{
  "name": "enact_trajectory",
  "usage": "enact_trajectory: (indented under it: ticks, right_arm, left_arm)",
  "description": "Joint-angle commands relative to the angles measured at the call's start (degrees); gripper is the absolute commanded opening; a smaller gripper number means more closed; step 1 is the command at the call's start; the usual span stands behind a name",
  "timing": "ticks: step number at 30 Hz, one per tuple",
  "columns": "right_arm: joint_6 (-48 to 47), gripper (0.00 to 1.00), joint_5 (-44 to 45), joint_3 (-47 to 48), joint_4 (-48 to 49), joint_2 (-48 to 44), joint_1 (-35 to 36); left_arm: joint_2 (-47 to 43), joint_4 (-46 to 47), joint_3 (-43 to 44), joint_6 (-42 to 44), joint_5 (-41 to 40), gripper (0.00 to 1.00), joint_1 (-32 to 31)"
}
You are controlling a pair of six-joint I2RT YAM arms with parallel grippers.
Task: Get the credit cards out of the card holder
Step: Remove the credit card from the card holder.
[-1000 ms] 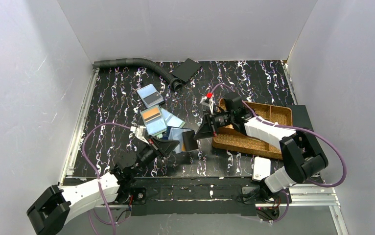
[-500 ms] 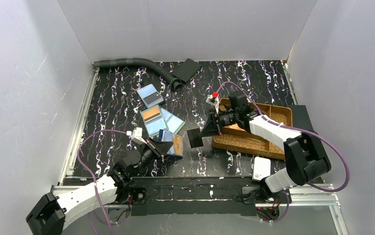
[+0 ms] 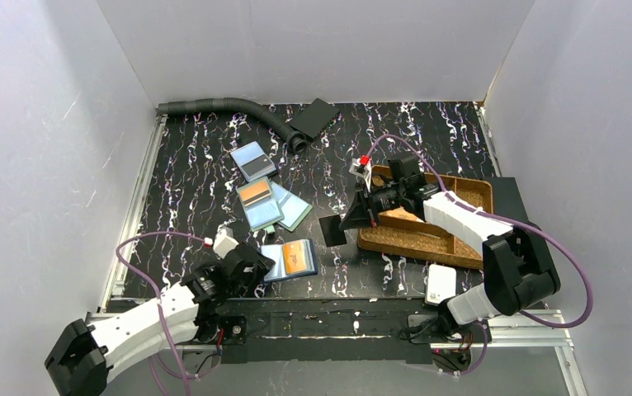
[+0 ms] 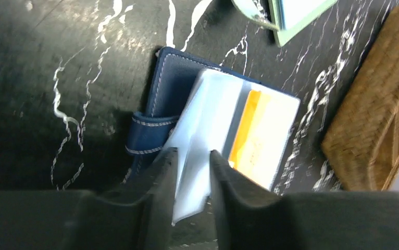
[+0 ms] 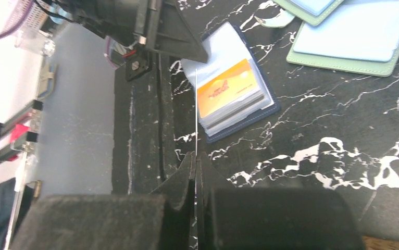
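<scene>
Lying open near the front edge of the table (image 3: pixel 181 165), left of its middle, the card holder (image 3: pixel 290 261) shows its clear pages upward and its navy cover flat on the black marbled top. An orange card (image 4: pixel 257 138) sits inside the uppermost sleeves. The left gripper (image 4: pixel 193 156) is low at the holder's left side; its two fingers stand a little apart, and one clear sleeve page (image 4: pixel 215 109) passes loosely between them, the gap being wider than the page.

The right gripper (image 5: pixel 196 156) has its fingers pressed together on a dark card (image 3: pixel 333 230), which its wrist camera sees only as a thin edge. This card is just beside the left edge of the woven tray (image 3: pixel 461 191), apart from the holder.

Three more card holders lie further back, around the middle of the table: a light blue one (image 3: pixel 253 162) with a grey band by itself, then one with an orange band (image 3: pixel 257 200) which overlaps a teal one (image 3: pixel 294 211)
</scene>
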Motion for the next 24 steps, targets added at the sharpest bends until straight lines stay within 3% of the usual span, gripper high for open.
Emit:
enact_trajectory:
  ticks: [1,5,13,18,21,23,24]
  right_arm:
    - [-10.33,0.01,2.44,5.78,-10.04,-2.40,-0.18]
    - [-17.06,0.01,4.23,7.83,-16.32,-3.83,-0.18]
    - [-26.46,0.01,6.32,9.61,-23.91,-6.73,-0.18]
    - [-32.28,0.01,2.16,9.75,-27.24,-7.79,-0.25]
    - [-34.98,0.01,-2.56,9.58,-28.93,-7.94,-0.40]
    - [-34.77,0.01,-5.22,9.50,-29.11,-7.93,-0.76]
    - [-33.85,0.01,-6.12,9.37,-28.81,-7.84,-0.90]
  left_arm:
    - [-0.65,-25.36,4.33,-3.10,-4.08,0.57,0.17]
    - [-3.97,-28.46,6.27,0.99,-0.99,0.69,0.14]
    - [-20.41,-26.29,11.28,22.86,9.31,0.74,0.18]
    - [-29.28,-8.14,8.34,26.77,18.66,0.80,0.17]
    - [-27.15,12.62,2.18,24.24,26.97,0.81,0.17]
    - [-22.45,22.88,0.69,24.72,29.60,0.97,0.10]
    - [-19.55,24.99,1.37,26.31,30.57,0.98,0.02]
